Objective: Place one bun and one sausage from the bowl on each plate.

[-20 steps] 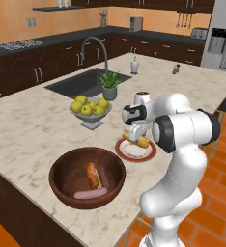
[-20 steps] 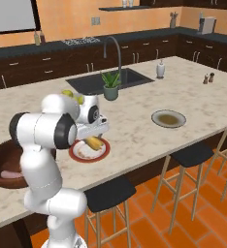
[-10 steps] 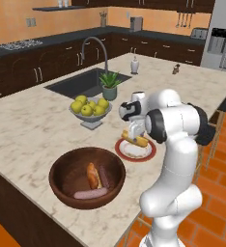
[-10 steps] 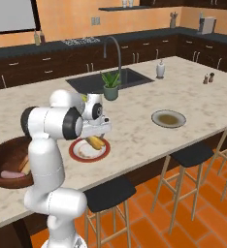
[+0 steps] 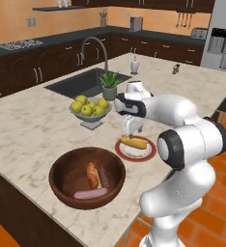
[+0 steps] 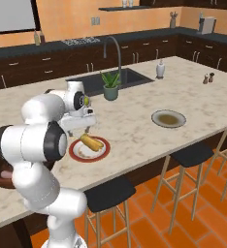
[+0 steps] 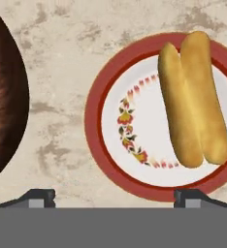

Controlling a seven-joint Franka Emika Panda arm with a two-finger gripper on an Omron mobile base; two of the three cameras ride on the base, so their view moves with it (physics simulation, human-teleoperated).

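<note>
- In my left base view the bowl sits on the surface at about 7 o'clock from the red-rimmed plate; inside it a bun runs 12 to 6, with two sausages.
- On that plate a bun lies off-centre; in my hand view its long axis runs roughly 11 to 5.
- My tool hangs above the plate, tips spread wide, holding nothing.
- The grey plate sits well apart at 3 o'clock.

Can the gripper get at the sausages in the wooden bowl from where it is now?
Probably yes: the gripper hangs open over the red-rimmed plate, beside the wooden bowl, whose sausages lie uncovered.
</note>
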